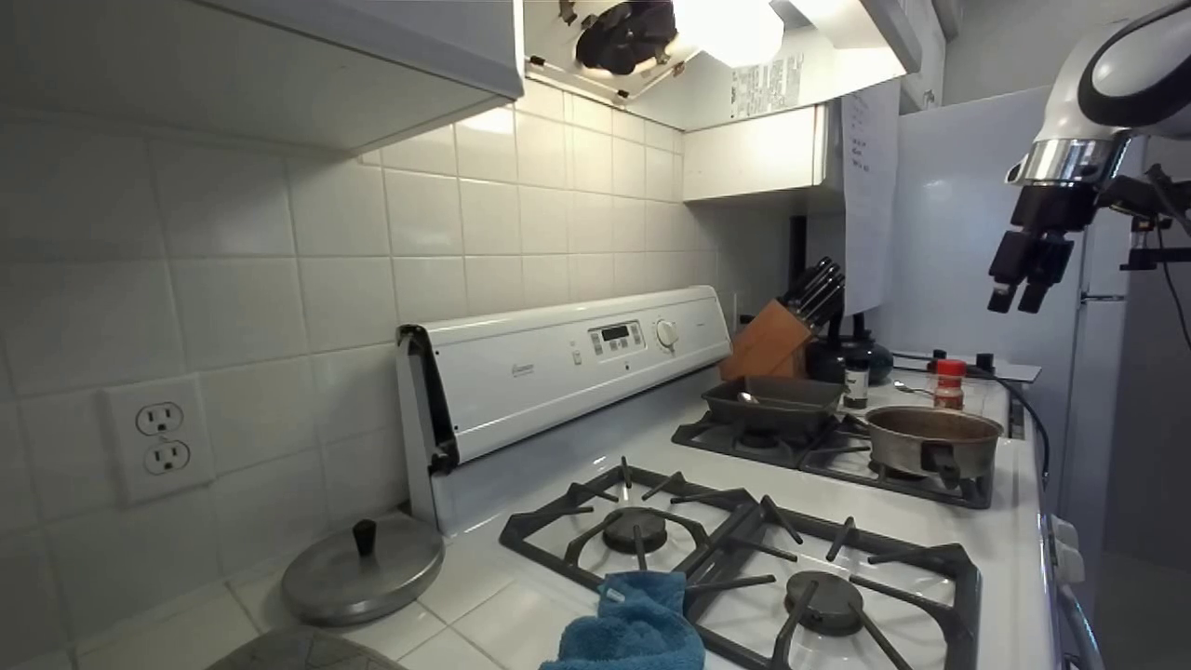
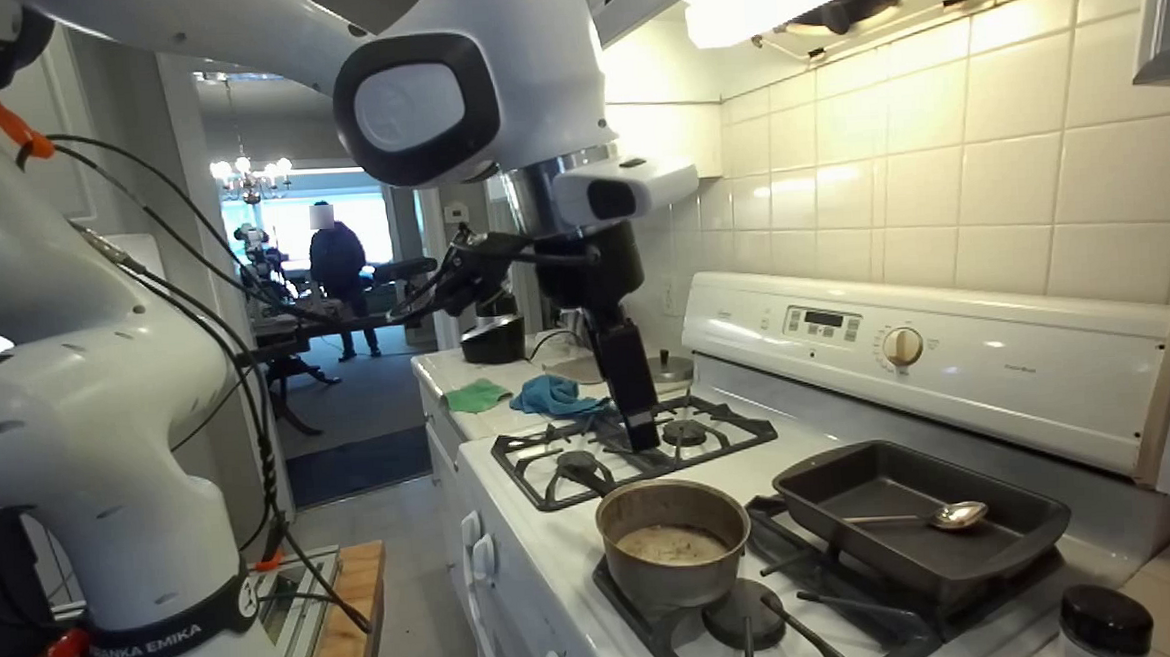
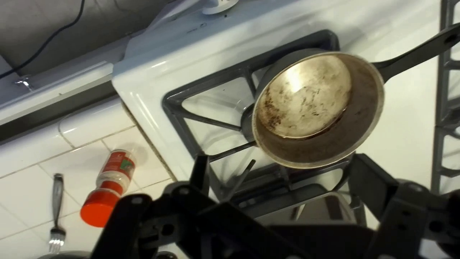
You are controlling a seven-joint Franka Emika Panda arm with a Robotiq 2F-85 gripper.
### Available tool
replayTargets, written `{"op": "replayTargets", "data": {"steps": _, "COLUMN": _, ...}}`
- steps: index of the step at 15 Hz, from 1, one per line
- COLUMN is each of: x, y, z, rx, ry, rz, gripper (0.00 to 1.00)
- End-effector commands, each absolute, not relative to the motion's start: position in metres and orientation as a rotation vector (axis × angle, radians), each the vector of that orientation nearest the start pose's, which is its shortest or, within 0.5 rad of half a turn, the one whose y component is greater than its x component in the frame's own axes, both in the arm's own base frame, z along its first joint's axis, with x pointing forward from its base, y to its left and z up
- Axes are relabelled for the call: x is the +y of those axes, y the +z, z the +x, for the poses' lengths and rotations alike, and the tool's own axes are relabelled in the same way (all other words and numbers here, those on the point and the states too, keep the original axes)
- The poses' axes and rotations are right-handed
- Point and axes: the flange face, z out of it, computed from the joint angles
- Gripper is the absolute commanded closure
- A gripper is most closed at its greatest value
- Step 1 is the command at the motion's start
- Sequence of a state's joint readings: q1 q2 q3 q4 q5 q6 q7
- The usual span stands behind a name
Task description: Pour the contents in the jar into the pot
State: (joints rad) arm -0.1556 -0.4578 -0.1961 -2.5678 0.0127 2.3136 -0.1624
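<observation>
I hold my fingers [image 3: 373, 183] apart, and in wrist view, from the gap between them: red jar [image 3: 111, 185] upright on counter [image 3: 25, 190], nine o'clock, fork [image 3: 56, 208] near it; pot [image 3: 354, 120] on grate [image 3: 212, 83], one o'clock

1. Above the pot [image 2: 674, 584] the air is free — its mouth faces up, and the gripper [image 1: 1015, 300], jaws spread, hangs higher.
2. The pot's handle [image 3: 417, 54] crosses the bare stovetop [image 3: 406, 118] toward the neighbouring grate [image 1: 729, 535], barring a low pass between the two.
3. Toward the backguard [image 2: 958, 374], the baking pan [image 2: 874, 489] with its spoon [image 2: 958, 516] blocks a low sideways approach.
4. Past the stovetop's edge, bare counter [image 3: 21, 201] separates the red-capped jar [image 3: 110, 185] from a fork [image 3: 56, 205] — the dark-capped jar [image 1: 856, 383] and knife block [image 1: 758, 349] crowd the backguard side.
5. Overhead, the hood [image 1: 833, 70] limits height.
</observation>
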Motion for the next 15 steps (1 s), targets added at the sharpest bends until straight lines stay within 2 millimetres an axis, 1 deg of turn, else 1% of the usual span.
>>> {"op": "replayTargets", "data": {"steps": 1, "x": -0.180, "y": 0.432, "z": 0.415, "rx": 0.390, "ry": -0.372, "rz": -3.129, "gripper": 0.00}}
{"op": "replayTargets", "data": {"steps": 4, "x": -0.207, "y": 0.429, "z": 0.435, "rx": 0.428, "ry": -0.418, "rz": -3.176, "gripper": 0.00}}
{"op": "replayTargets", "data": {"steps": 11, "x": -0.267, "y": 0.419, "z": 0.492, "rx": 0.521, "ry": -0.522, "rz": -3.260, "gripper": 0.00}}
{"op": "replayTargets", "data": {"steps": 13, "x": -0.281, "y": 0.414, "z": 0.510, "rx": 0.569, "ry": -0.570, "rz": -3.249, "gripper": 0.00}}
{"op": "replayTargets", "data": {"steps": 15, "x": -0.289, "y": 0.411, "z": 0.529, "rx": 0.596, "ry": -0.633, "rz": -3.238, "gripper": 0.00}}
